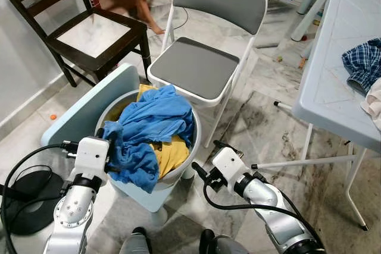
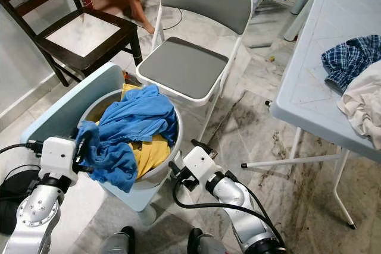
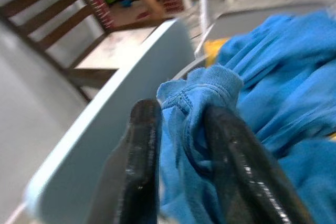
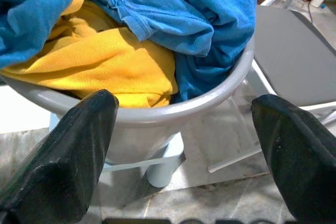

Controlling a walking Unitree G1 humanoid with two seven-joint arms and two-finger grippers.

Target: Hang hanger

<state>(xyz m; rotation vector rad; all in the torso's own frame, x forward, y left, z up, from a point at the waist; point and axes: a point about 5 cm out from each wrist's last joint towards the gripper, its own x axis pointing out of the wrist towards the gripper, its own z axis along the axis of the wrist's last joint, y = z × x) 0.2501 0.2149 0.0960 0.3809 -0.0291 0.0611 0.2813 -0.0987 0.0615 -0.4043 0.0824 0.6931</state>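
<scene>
A: What is the left eye view showing?
B: A grey basin (image 1: 193, 132) is sitting on a pale blue stool (image 1: 89, 108), heaped with a blue garment (image 1: 152, 120) over a yellow cloth (image 1: 172, 154). The left pincer (image 1: 113, 142) is reaching into the blue folds at the rim. The right pincer (image 1: 201, 178) is hovering just beside the basin. A grey folding chair (image 1: 202, 66) is standing behind, a dark wooden chair (image 1: 95, 34) to its left, and a desk (image 1: 339, 57) on the right is carrying a plaid shirt (image 1: 363, 63).
A: And the left wrist view?
B: The left pincer's fingers (image 3: 142, 166) are pinching a fold of the blue garment.
A: The right wrist view?
B: The right pincer's fingers (image 4: 79, 150) are standing spread wide, facing the basin wall and touching nothing.
A: Where is the hanger?
B: I cannot tell.
</scene>
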